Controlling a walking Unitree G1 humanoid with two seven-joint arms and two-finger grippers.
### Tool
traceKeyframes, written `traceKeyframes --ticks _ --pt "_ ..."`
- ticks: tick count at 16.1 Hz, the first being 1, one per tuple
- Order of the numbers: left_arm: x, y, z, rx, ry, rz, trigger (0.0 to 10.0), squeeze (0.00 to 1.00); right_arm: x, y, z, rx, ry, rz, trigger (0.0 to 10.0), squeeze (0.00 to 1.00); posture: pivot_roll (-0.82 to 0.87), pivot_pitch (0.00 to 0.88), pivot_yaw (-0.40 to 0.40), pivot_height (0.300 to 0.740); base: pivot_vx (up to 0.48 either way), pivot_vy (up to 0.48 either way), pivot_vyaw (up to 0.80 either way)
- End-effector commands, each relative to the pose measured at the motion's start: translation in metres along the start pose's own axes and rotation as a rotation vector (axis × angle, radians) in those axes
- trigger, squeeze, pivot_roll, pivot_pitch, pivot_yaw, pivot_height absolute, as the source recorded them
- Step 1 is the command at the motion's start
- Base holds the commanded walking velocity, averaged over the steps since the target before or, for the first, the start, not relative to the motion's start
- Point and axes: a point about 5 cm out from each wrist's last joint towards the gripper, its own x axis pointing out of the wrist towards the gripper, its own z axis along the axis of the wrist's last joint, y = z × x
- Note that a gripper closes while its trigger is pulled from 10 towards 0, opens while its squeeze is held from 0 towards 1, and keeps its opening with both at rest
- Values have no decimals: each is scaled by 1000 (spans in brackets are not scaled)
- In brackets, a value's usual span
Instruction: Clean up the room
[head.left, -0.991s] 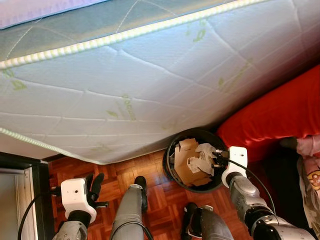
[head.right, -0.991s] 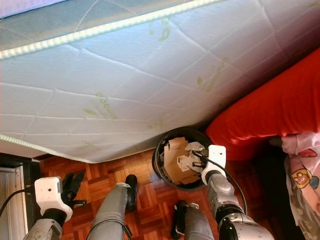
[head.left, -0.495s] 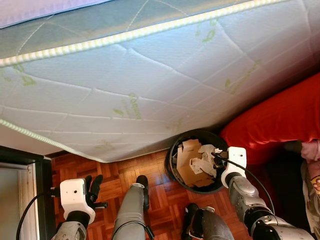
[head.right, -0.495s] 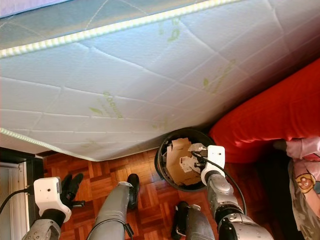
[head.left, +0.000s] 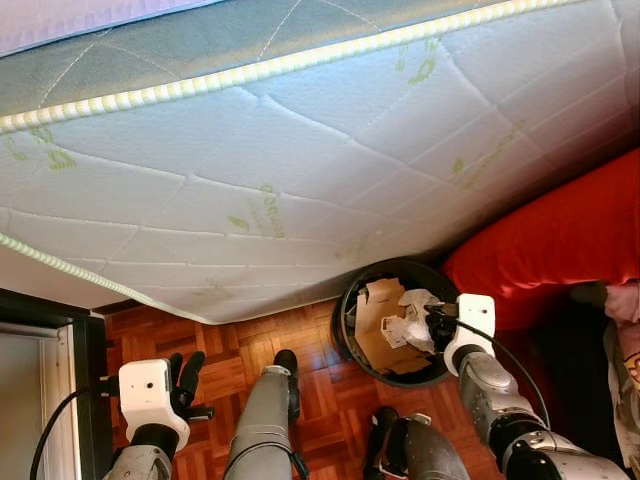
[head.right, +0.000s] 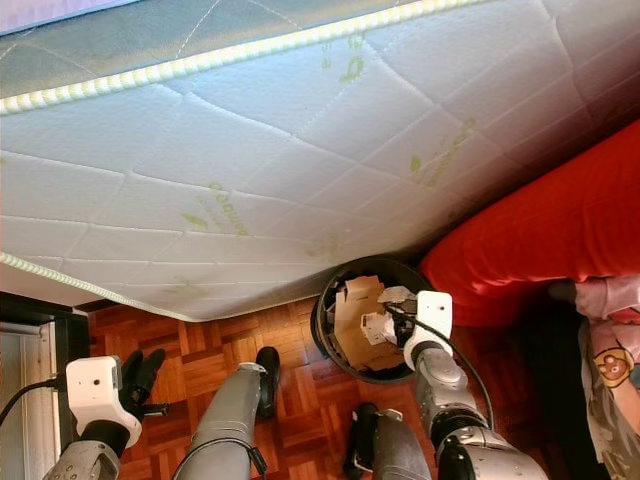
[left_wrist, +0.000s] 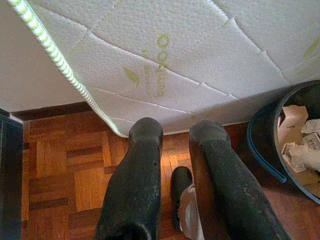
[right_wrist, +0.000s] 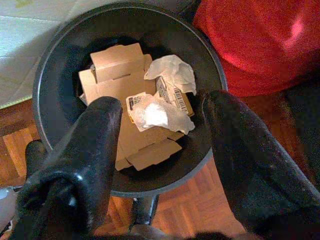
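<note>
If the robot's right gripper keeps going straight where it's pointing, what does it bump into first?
Probably the crumpled white paper on the cardboard inside the black bin; the open right gripper points straight into it.

White quilted mattress (head.left: 300, 150), green leaf print, green-white striped piping. Black round bin (right_wrist: 55, 65): brown cardboard (right_wrist: 112, 75), white crumpled paper (right_wrist: 172, 72). Red cushion (head.left: 560, 235) at 3 o'clock. Reddish-brown parquet floor (head.left: 215, 345).

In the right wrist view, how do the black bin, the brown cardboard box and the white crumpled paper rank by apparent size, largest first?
1. Black bin, widest by far.
2. Brown cardboard box, flattened inside the bin.
3. White crumpled paper, lying on the cardboard.
All three sit at a similar distance below the open right gripper, so the order is reliable.
</note>
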Motion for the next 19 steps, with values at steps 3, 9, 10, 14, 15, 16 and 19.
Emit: traceKeyframes --ticks 3,9,10,14,15,16,19 --pt "-8 4 -12 -6 64 20 10000 0 -6 4 -26 28 83 62 10000 537 310 503 15 669 0 0 0" --pt "11 7 -47 -7 172 16 10000 0 -20 -26 -51 140 71 -31 10000 0 235 375 -7 694 0 0 0" --pt "13 8 -52 -7 191 14 10000 0 -23 -30 -56 145 76 -43 10000 0 219 336 -11 704 0 0 0" --pt "28 12 -75 5 299 14 10000 0 -35 -40 -79 151 123 -70 10000 0 175 207 -3 739 0 0 0" --pt "32 13 -80 10 325 17 10000 0 -37 -41 -83 165 124 -80 10000 0 159 163 3 740 0 0 0" --pt "35 14 -85 9 344 18 10000 0 -39 -42 -87 180 128 -92 10000 0 154 137 5 740 0 0 0" --pt "39 19 -97 1 433 49 10000 0 -47 -42 -103 199 190 -118 10000 0 140 50 7 740 0 0 0"
